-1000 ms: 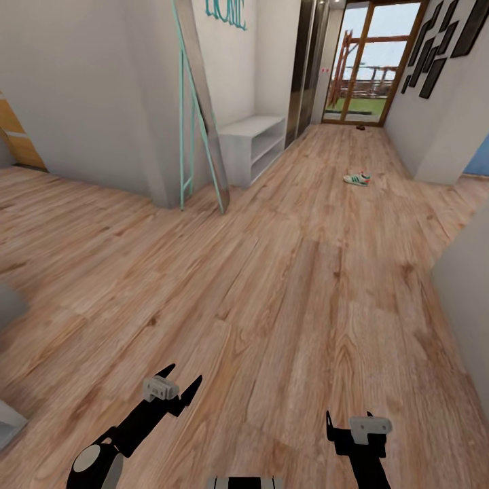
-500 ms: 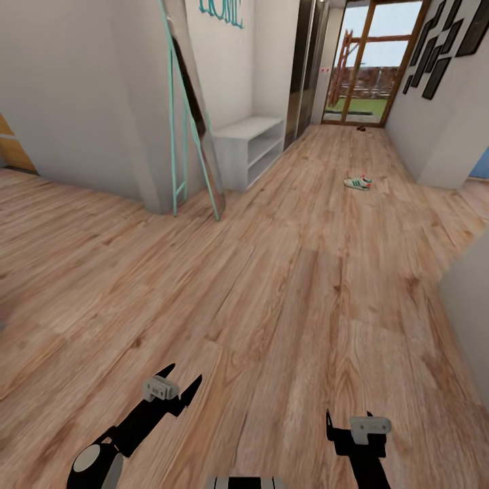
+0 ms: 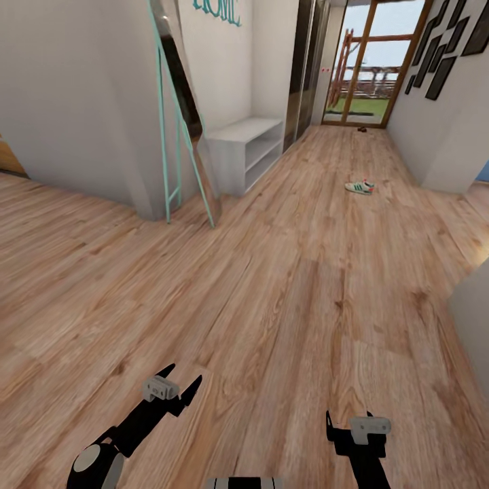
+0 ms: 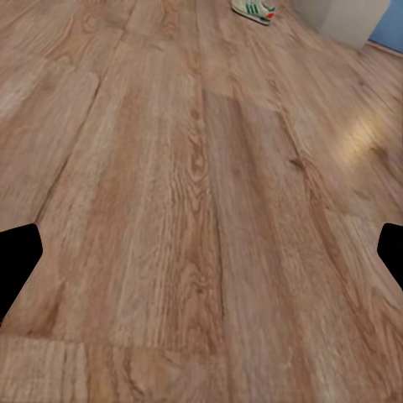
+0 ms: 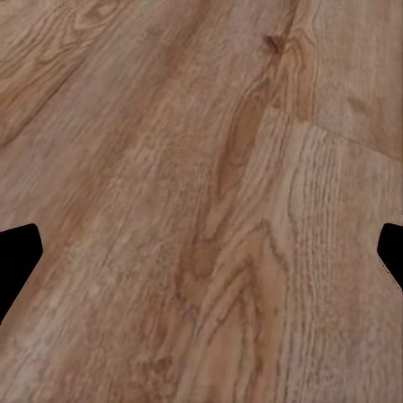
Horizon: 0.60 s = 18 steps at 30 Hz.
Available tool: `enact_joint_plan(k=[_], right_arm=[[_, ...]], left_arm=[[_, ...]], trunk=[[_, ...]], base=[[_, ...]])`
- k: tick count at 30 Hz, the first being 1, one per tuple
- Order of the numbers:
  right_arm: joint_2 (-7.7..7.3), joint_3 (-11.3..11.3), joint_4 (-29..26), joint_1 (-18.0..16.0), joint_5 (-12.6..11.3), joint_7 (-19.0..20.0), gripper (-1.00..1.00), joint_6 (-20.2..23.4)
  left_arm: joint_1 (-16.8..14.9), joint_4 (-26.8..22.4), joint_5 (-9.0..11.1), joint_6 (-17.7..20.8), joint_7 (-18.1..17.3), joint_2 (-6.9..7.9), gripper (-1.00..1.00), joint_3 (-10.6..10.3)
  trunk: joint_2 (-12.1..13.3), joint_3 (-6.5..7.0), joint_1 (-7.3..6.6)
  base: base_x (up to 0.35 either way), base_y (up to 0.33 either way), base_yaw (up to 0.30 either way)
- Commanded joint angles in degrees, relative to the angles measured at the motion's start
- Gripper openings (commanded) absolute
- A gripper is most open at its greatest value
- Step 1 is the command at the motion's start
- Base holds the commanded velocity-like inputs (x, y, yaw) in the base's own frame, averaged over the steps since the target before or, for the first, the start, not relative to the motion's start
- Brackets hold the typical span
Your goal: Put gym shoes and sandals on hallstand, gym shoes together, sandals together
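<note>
Far ahead on the corridor floor (image 3: 272, 285) lie the cream-white, green-striped gym shoes (image 3: 358, 187), too small to separate; the left wrist view catches them too (image 4: 254, 8). A small dark shape, probably a sandal (image 3: 362, 129), rests by the glass door at the corridor's end. The pale-grey hallstand (image 3: 244, 151) stands against the left wall, its shelves bare. My left gripper (image 3: 184, 373) and right gripper (image 3: 349, 415) hang low over the planks, both open and holding nothing. In the wrist views, the fingers of each gripper (image 4: 201, 260) (image 5: 201, 260) are spread wide over bare wood.
A tall mirror with a teal frame (image 3: 180, 115) leans on the wall corner just before the hallstand. A glass door (image 3: 370, 68) closes the far end. Black picture frames (image 3: 448, 47) hang on the right wall. A grey block (image 3: 475, 319) juts in at the right.
The whole view has shifted as the camera advances: mirror and wall corner slide left, the right-hand grey block recedes. Both grippers keep the same pose.
</note>
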Motion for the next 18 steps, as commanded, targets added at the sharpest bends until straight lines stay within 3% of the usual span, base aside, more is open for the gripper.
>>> enact_joint_plan(k=[1,18], right_arm=[[0.00,0.02,0.00,0.00,0.00,0.00,1.00,0.00],[0.00,0.08,0.00,0.03,0.14,0.00,1.00,0.00]], left_arm=[[0.00,0.00,0.00,0.00,-0.01,0.00,1.00,0.00],[-0.02,0.01,0.00,0.00,0.01,0.00,1.00,0.06]], trunk=[[0.00,0.00,0.00],[0.00,0.00,0.00]], base=[[0.320,-0.084,0.000],[0.320,-0.084,0.000]])
